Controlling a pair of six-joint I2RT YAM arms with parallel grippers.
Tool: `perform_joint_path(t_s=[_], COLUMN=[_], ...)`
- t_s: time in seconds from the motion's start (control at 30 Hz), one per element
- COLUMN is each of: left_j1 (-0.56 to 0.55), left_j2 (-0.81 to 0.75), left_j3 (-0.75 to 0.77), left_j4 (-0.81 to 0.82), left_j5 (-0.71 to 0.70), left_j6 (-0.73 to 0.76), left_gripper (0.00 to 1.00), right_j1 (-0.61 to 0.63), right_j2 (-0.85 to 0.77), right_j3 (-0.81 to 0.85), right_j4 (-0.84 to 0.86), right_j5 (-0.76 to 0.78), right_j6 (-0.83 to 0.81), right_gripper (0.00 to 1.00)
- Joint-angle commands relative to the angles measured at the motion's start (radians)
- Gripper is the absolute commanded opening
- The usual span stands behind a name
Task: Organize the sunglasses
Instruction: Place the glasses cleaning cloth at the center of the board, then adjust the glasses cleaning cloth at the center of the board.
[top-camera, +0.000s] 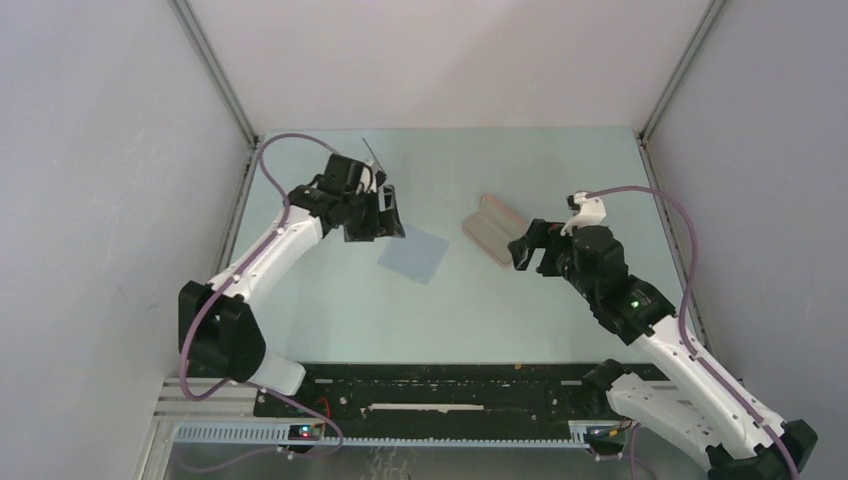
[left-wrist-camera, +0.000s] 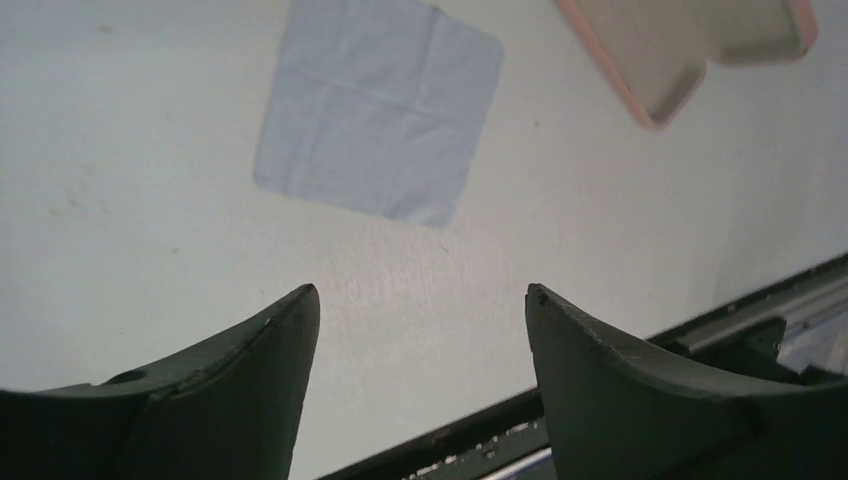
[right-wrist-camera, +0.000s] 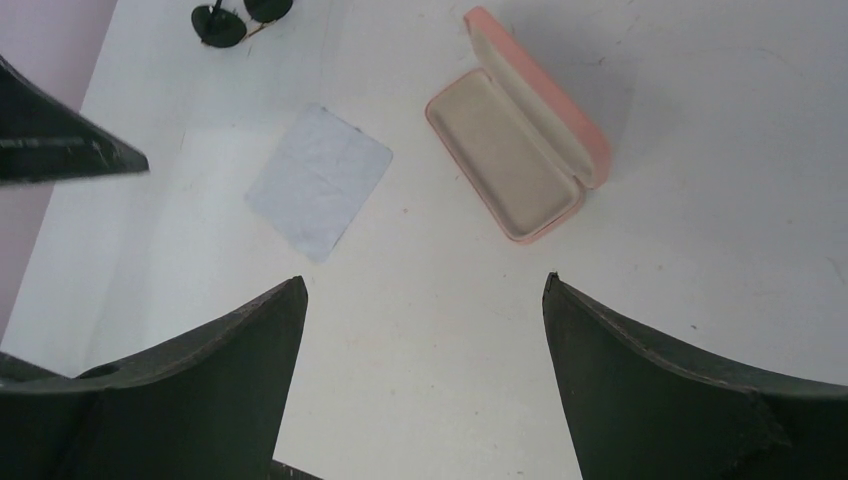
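The sunglasses (right-wrist-camera: 240, 18), with two dark round lenses, lie on the table at the top left of the right wrist view. In the top view my left arm hides most of them. The pink case (top-camera: 488, 230) lies open at mid table, beige lining up, and also shows in the right wrist view (right-wrist-camera: 505, 170) and the left wrist view (left-wrist-camera: 690, 45). My left gripper (top-camera: 378, 222) is open and empty above the table beside the light blue cloth (top-camera: 413, 253). Its jaws (left-wrist-camera: 420, 295) hold nothing. My right gripper (top-camera: 533, 255) is open and empty just right of the case, with bare table between its jaws (right-wrist-camera: 425, 285).
The cloth lies flat between the sunglasses and the case (right-wrist-camera: 320, 180), and also shows in the left wrist view (left-wrist-camera: 380, 110). Grey walls with metal corner posts close in the left, right and back. A black rail (top-camera: 450, 385) runs along the near edge.
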Motion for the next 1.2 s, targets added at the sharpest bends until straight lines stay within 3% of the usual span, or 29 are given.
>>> perform_joint_path(t_s=[0.0, 0.1, 0.2, 0.4, 0.6, 0.97, 1.0, 1.1, 1.17], left_j1=[0.05, 0.053, 0.053, 0.055, 0.055, 0.053, 0.052, 0.044, 0.033], left_j2=[-0.004, 0.018, 0.067, 0.227, 0.286, 0.359, 0.356, 0.353, 0.346], left_j3=[-0.005, -0.071, -0.106, -0.084, -0.105, -0.123, -0.131, -0.144, -0.155], left_j4=[0.013, 0.063, 0.101, 0.14, 0.2, 0.195, 0.205, 0.211, 0.211], left_j5=[-0.06, -0.109, -0.14, -0.163, -0.193, -0.254, -0.256, -0.258, -0.262], left_j6=[-0.059, -0.091, -0.088, -0.095, -0.142, -0.195, -0.2, -0.211, -0.216], left_gripper=[0.79, 0.75, 0.58, 0.5, 0.36, 0.31, 0.27, 0.01, 0.0], right_j1=[0.06, 0.151, 0.265, 0.434, 0.435, 0.434, 0.434, 0.434, 0.433], right_j2=[0.041, 0.087, 0.167, 0.339, 0.396, 0.411, 0.411, 0.414, 0.412], right_j3=[-0.002, -0.002, -0.001, 0.07, 0.131, 0.131, 0.131, 0.131, 0.131], right_j4=[0.069, 0.099, 0.13, 0.087, 0.004, -0.013, -0.012, -0.01, -0.008], right_j5=[-0.004, 0.043, 0.199, 0.403, 0.335, 0.357, 0.358, 0.357, 0.354], right_j6=[0.013, 0.023, 0.054, 0.054, 0.132, 0.134, 0.136, 0.137, 0.137], right_gripper=[0.96, 0.96, 0.95, 0.97, 0.96, 0.96, 0.96, 0.96, 0.97])
